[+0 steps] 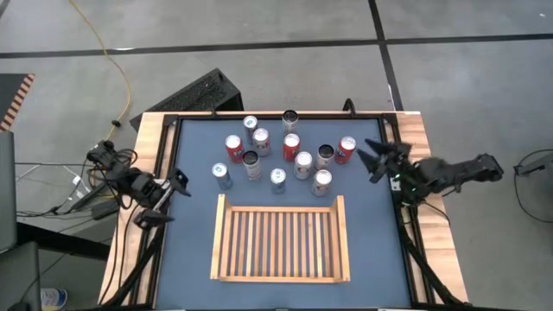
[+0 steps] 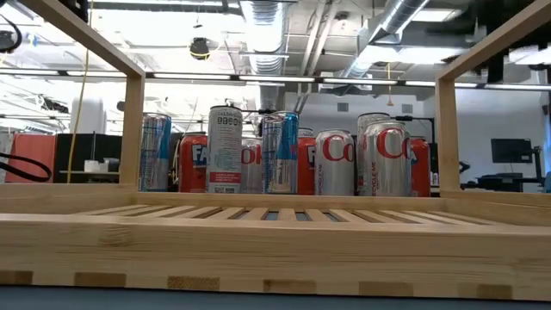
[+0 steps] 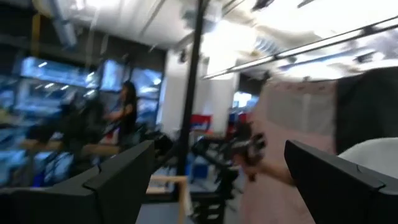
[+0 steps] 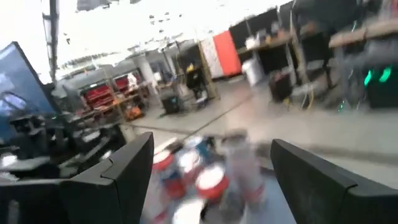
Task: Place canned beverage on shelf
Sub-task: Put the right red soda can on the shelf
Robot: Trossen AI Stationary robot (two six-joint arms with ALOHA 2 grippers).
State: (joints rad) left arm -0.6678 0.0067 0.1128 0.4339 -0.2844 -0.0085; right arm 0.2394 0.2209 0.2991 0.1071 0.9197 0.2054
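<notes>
A cluster of cans (image 1: 285, 155) stands upright on the blue worktop (image 1: 194, 233), just behind the empty wooden shelf (image 1: 281, 273), which lies flat near the front edge. The right pincer (image 1: 373, 161) hangs beside the cluster's right end, fingers spread and grasping nothing. The left pincer (image 1: 179, 183) waits at the worktop's left side, also released and empty.
</notes>
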